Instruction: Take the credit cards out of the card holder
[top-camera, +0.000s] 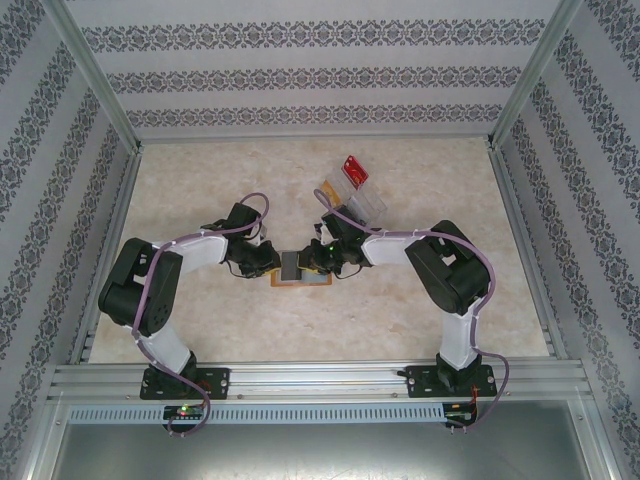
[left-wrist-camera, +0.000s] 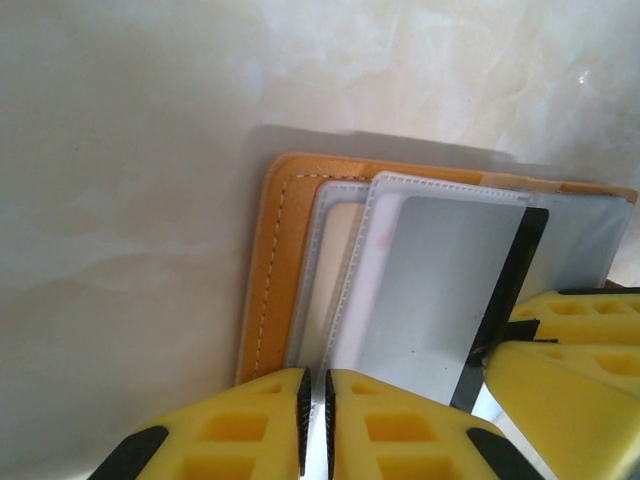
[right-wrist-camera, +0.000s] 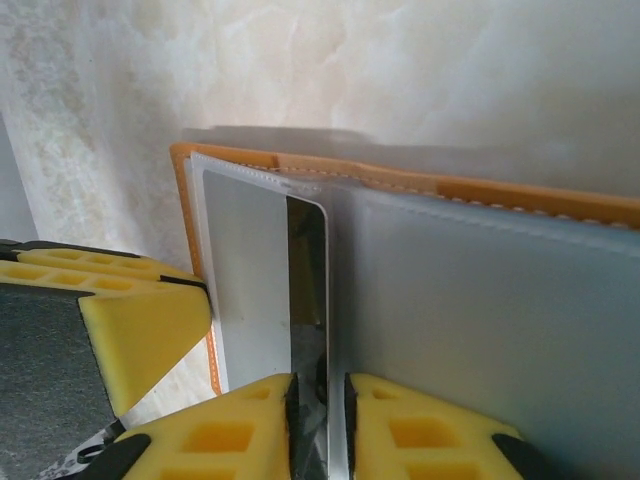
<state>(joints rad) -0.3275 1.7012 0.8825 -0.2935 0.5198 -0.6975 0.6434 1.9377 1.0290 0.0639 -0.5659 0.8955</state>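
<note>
Lying open mid-table, the holder (top-camera: 300, 272) holds a card (left-wrist-camera: 470, 290) — likely thin, stiff, slick; pinch its bared edge. Left gripper (top-camera: 270, 264), at 9 o'clock, nips a pocket page (left-wrist-camera: 335, 290); right gripper (top-camera: 314, 260), at 3, straddles the card — grip unclear.

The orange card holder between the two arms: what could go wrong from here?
The left pincer pinches just a thin see-through page of the card holder; if that slips, the whole holder may get dragged along. The right pincer stands at the edge of the dark credit card, tight against its pocket, so it might catch the pocket plastic too and the card would stay stuck.
</note>
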